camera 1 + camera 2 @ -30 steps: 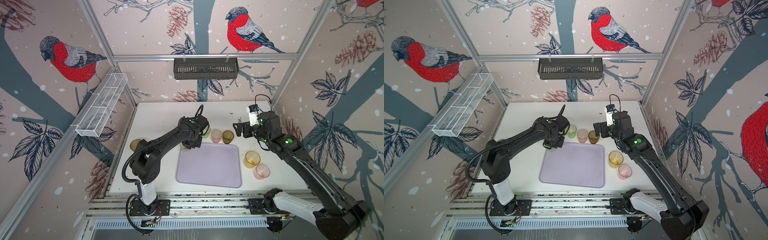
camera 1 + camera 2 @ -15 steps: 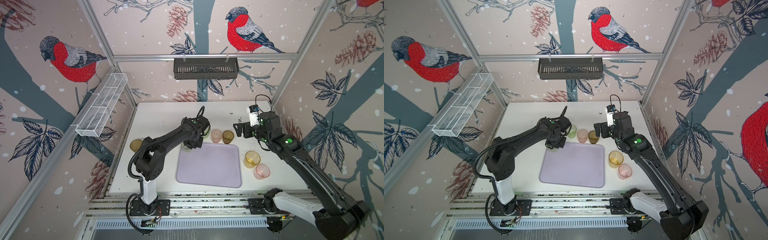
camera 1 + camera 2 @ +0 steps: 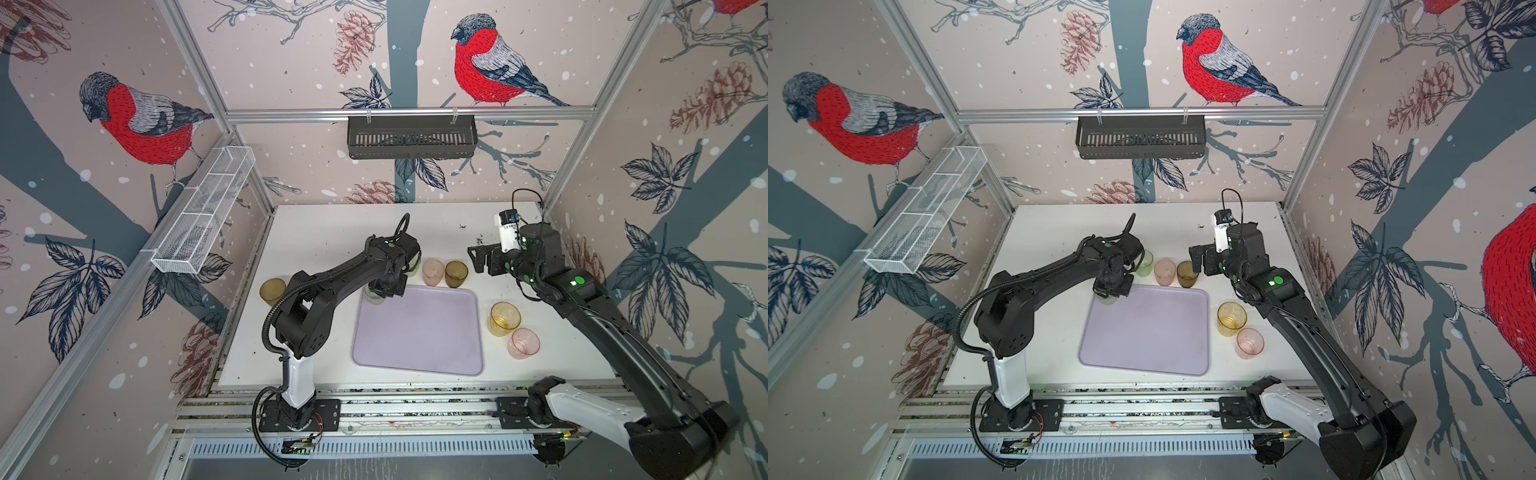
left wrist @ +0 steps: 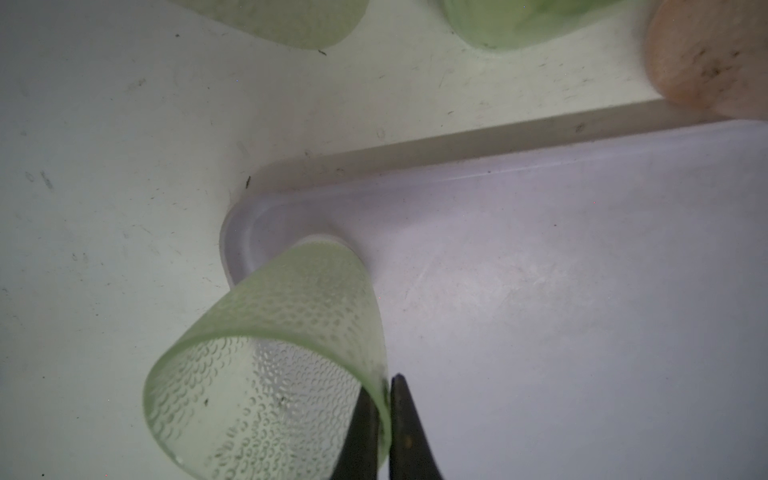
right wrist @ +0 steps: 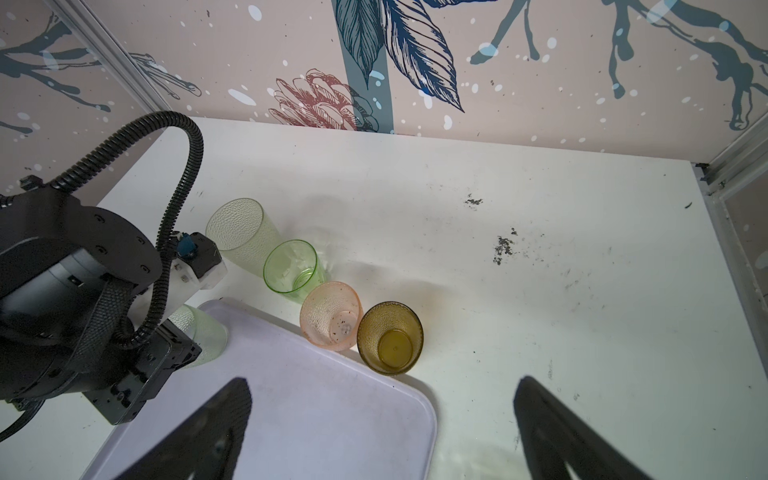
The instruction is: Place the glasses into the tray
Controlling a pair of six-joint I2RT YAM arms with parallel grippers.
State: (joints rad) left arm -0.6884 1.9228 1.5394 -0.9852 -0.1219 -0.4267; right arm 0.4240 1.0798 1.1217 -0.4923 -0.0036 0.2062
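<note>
Left gripper (image 4: 384, 399) pinches pale green glass (image 4: 282, 324), clear only from left wrist; right gripper (image 5: 384, 382) spread wide

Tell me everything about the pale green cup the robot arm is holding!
The pale green glass is a see-through, frosted tumbler that looks like plastic, with a dimpled wall, wider at its open mouth. It looks empty. The left end effector pinches its rim, one finger inside, one outside. It is mouth-up at a corner of the lilac tray; whether its base touches is unclear.
</note>
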